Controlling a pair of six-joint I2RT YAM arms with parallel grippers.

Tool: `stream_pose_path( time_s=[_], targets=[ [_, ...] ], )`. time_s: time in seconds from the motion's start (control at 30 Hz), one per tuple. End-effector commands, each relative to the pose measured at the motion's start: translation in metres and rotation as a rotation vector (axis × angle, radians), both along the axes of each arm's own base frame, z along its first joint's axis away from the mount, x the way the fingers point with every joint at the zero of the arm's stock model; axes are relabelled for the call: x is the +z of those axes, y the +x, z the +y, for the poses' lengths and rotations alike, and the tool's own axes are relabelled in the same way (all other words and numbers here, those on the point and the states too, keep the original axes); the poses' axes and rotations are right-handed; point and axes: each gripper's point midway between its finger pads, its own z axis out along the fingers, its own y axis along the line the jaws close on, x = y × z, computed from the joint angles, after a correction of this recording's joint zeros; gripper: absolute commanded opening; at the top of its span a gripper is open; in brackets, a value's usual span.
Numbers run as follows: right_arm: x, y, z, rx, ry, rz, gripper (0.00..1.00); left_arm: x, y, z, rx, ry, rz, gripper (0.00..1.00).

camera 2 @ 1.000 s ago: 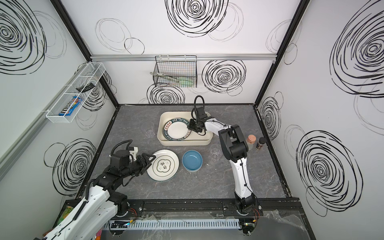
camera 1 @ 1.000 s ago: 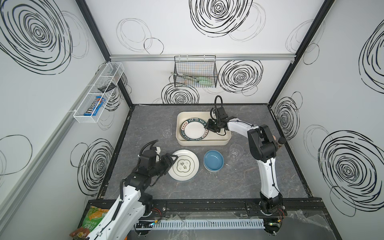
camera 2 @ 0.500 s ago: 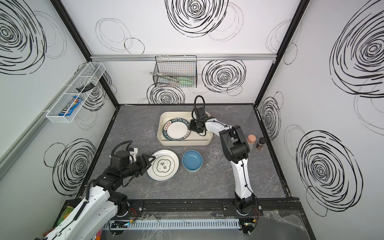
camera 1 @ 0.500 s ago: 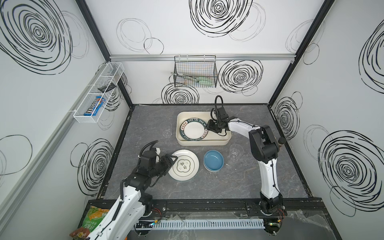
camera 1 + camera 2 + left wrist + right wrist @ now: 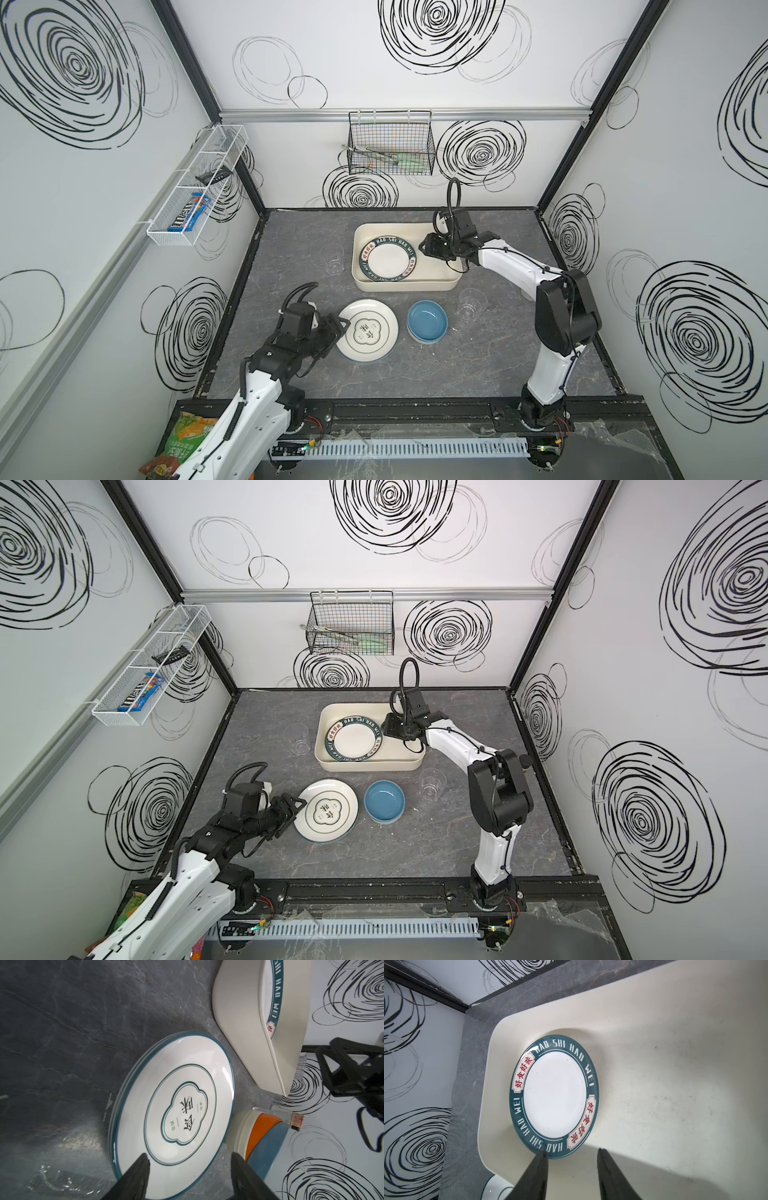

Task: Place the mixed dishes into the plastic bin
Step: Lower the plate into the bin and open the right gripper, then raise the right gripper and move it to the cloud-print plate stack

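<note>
**Left to right.** The left gripper (image 5: 190, 1156), jaws spread and empty, keeps its station of a second ago, with its tips at the near rim of the white plate (image 5: 367, 329). The nested bowls (image 5: 427, 321) stand just to the right of that plate. The left arm lies low, its forearm stretched forward from the base. Further right, the green-rimmed plate (image 5: 388, 259) lies in the plastic bin (image 5: 405, 286), unmoved over the last second. It sits just ahead of the right gripper (image 5: 571, 1150), whose jaws stand apart with nothing between them. That plate reads as delivered, while the white plate, bowls and clear cups (image 5: 469, 305) remain outside. The right arm bends at a raised elbow, its forearm reaching over the bin's wall.
</note>
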Motion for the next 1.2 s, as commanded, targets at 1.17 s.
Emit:
stream_pose_path(
  time_s=[1.17],
  targets=[
    [-0.03, -0.172, 0.11, 0.56, -0.187, 0.11, 0.5, -0.048, -0.017, 0.015, 0.022, 0.093, 0.135, 0.57]
  ],
)
